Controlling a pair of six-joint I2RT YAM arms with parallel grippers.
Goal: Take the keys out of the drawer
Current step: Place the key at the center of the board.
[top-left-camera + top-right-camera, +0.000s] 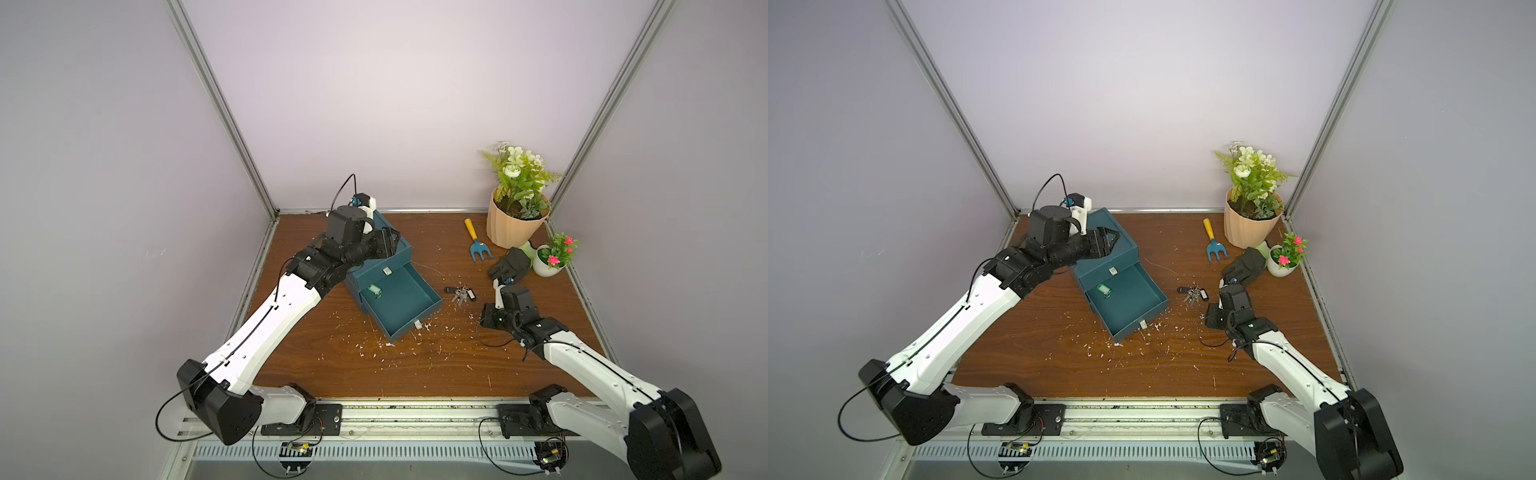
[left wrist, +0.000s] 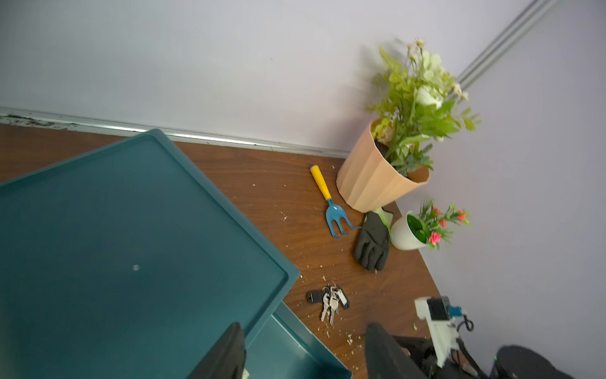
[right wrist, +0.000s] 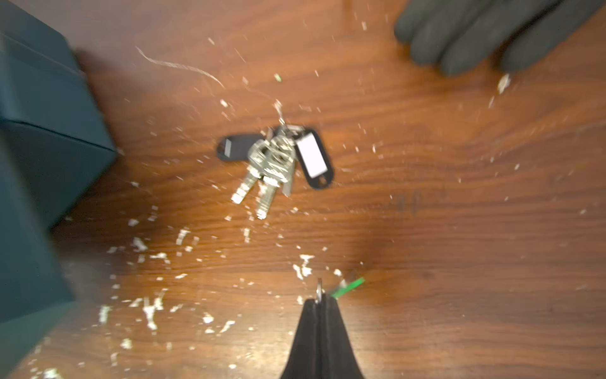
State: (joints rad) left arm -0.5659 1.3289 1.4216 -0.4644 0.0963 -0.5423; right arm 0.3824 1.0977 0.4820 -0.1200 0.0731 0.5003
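Firstly, on the near part of the wooden table [image 1: 457,365] many white crumbs [image 1: 374,353] are scattered around the front of the lower drawer [image 1: 405,328], which is pulled out of the teal cabinet [image 2: 131,229]. To the right of the drawer, the right gripper [image 3: 319,300] is clenched. Its two black fingers are pressed together on a small key ring [image 3: 318,290], and a green tag on it shows only as a thin edge. The wrist view is blurred, so I cannot tell the key itself. Just beyond this gripper the silver bunch of keys [image 1: 460,294] lies flat on the table, outside the drawer, with its black tags (one has a white label). Inside the open drawer, near its back left corner, a green-tagged key [image 1: 375,288] lies on the floor of it. The upper drawer is closed. Above the top of the cabinet the left gripper [image 2: 303,326] hovers with fingers spread apart and grasps nothing. Farther to the right, a black glove [image 1: 513,266] lies beside a small white pot [image 1: 548,266] with pink flowers. A garden fork [image 1: 477,245] with a yellow handle lies near them. In the far right corner stands a peach pot [image 1: 511,226] with white flowers.
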